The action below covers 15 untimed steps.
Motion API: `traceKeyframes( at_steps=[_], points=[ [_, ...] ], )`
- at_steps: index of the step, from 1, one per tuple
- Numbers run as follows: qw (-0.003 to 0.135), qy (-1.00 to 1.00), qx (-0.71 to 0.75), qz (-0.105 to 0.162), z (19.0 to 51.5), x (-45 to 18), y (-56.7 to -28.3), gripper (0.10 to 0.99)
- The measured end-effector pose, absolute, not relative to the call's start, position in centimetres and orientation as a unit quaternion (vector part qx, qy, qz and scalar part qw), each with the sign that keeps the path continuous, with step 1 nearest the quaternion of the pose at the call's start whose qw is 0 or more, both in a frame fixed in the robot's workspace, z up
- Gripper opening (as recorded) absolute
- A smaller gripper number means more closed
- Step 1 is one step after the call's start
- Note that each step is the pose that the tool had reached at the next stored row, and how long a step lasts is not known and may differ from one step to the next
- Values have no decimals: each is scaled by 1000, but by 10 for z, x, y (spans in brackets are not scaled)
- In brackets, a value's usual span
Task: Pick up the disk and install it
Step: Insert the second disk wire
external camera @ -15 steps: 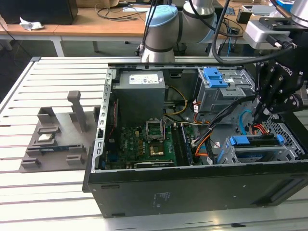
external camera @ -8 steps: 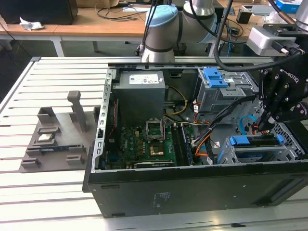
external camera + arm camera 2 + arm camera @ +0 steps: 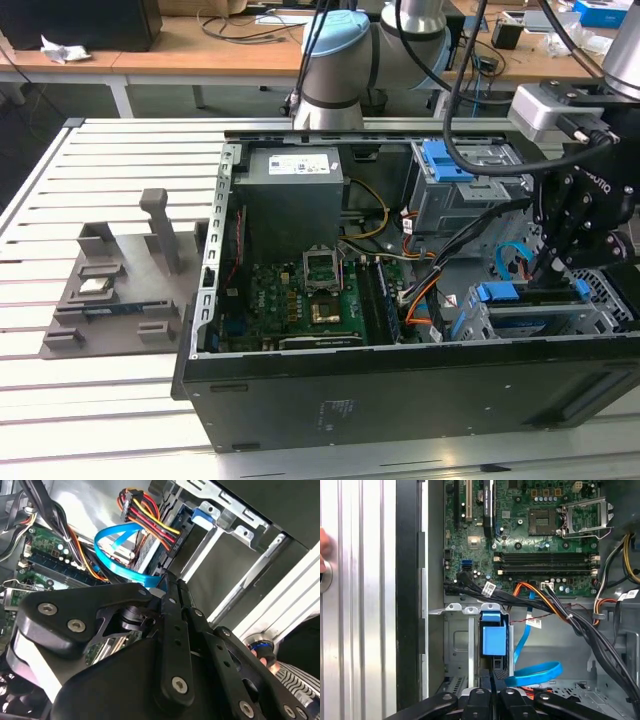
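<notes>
In the exterior view, the black two-fingered gripper hangs over the silver sheet-metal drive cage at the near corner of the open black computer case, on the exterior view's right. The silver disk with blue plastic bracket lies in that cage, just under the fingertips.

In the second wrist view, the gripper has its fingers drawn together. A flat blue data cable and a bundle of red and yellow wires crowd close, so a straight, slow push would suit.

In the first wrist view, the disk sits edge-on between the cage walls, just beyond the gripper. Whether the tips touch it is unclear. Black cables run beside it.
</notes>
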<state>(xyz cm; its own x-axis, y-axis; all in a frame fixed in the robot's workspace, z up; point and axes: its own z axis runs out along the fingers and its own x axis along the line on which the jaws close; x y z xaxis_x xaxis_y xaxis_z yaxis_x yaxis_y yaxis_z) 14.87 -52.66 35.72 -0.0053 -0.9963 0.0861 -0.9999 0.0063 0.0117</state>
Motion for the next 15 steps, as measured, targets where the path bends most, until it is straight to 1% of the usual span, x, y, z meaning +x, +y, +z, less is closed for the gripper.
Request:
traceKeyframes(
  at_steps=[15],
  points=[
    [35,-708,704,26,346,156,-532,161]
  ],
)
